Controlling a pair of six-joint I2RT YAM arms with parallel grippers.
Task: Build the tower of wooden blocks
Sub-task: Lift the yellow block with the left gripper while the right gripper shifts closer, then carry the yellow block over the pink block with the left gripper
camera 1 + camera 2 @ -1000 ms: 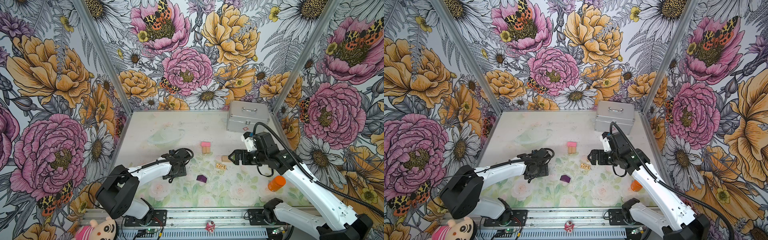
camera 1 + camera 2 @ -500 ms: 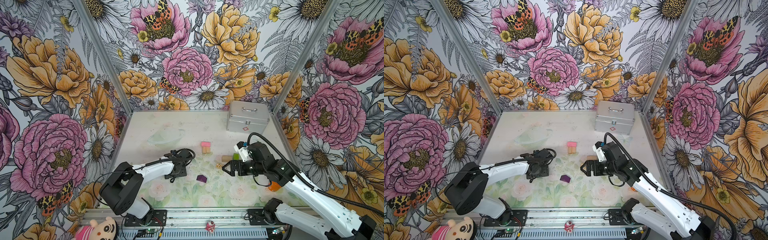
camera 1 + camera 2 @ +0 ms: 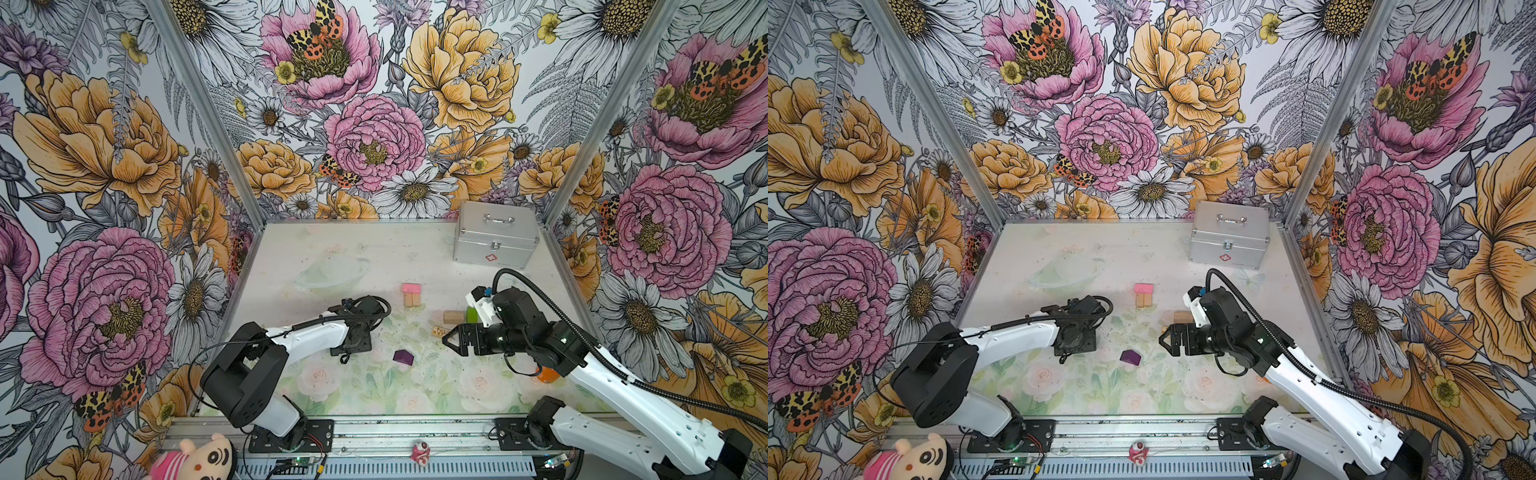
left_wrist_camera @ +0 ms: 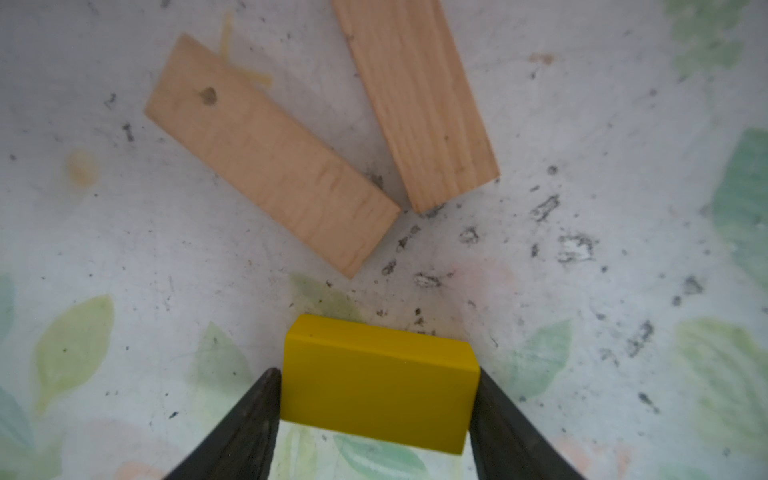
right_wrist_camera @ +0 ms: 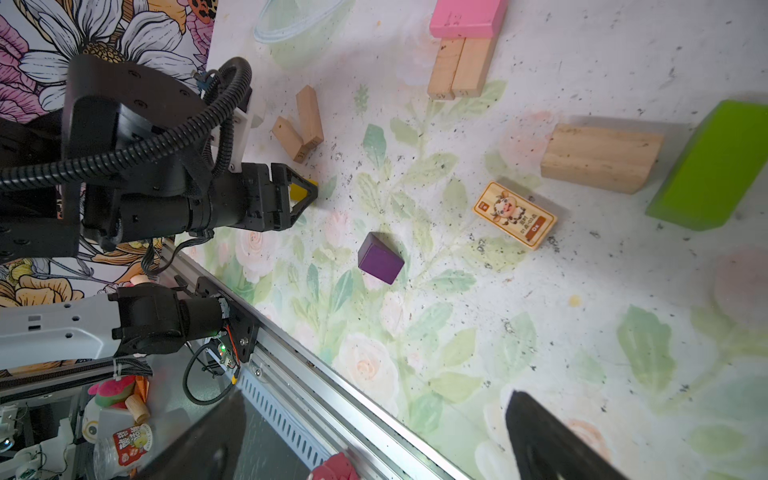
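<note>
While near purple block (image 5: 381,258), tile (image 5: 514,215) labelled OX

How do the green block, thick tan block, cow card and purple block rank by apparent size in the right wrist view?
1. green block, even though the frame edge cuts it off
2. thick tan block
3. cow card
4. purple block
</note>
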